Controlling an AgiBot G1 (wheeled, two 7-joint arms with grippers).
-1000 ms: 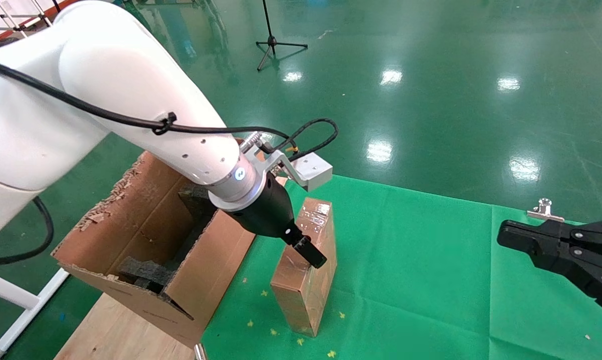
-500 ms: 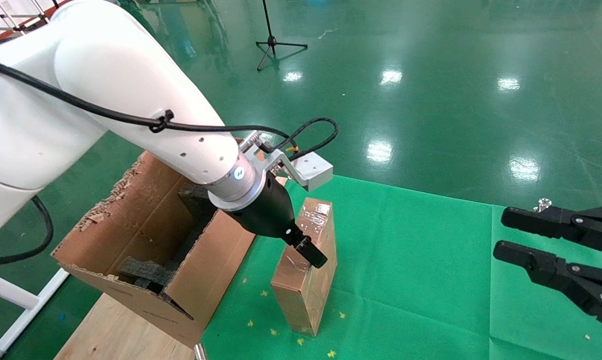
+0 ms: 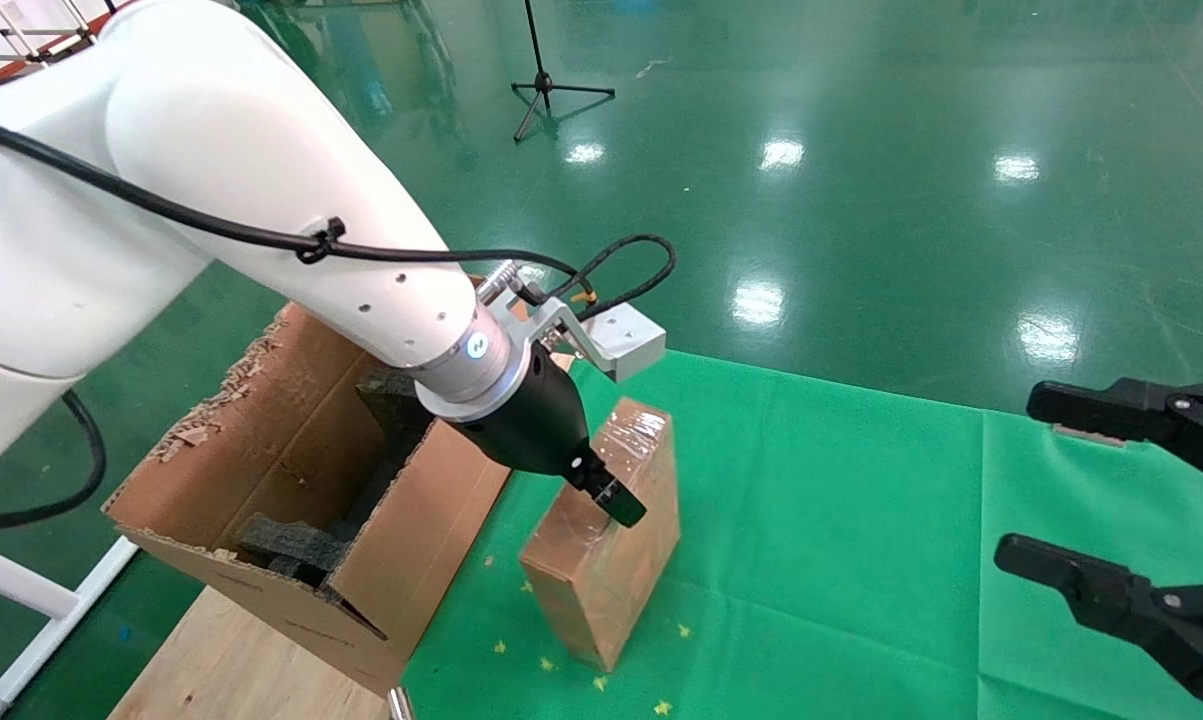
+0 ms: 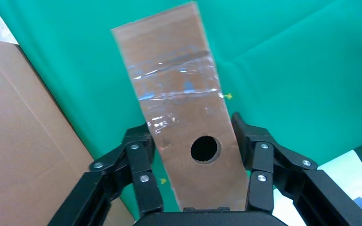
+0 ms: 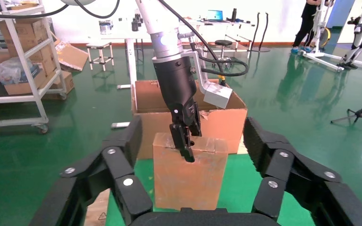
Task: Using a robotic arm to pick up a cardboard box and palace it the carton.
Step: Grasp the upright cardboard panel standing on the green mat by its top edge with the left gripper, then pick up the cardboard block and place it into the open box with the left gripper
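The white robotic arm's left gripper (image 3: 616, 500) is shut on the top narrow face of the cardboard box (image 3: 611, 580), which stands on the green cloth beside the carton (image 3: 291, 450). In the left wrist view the fingers (image 4: 141, 141) press both long edges of the taped box (image 4: 179, 80), beside its round hole (image 4: 204, 149). The carton holds black foam blocks (image 3: 291, 545). My all-black right gripper (image 3: 1026, 478) is wide open and empty at the right. In the right wrist view it (image 5: 193, 129) faces the box (image 5: 191, 183).
A green cloth (image 3: 841, 520) covers the table. The carton rests on a wooden board (image 3: 221, 650) at the left. A white frame leg (image 3: 21, 590) stands below the left arm. A tripod stand (image 3: 546, 80) is far back on the green floor.
The box has turned a little in the left gripper, its near end swinging toward the carton. The right gripper has gone from shut to wide open.
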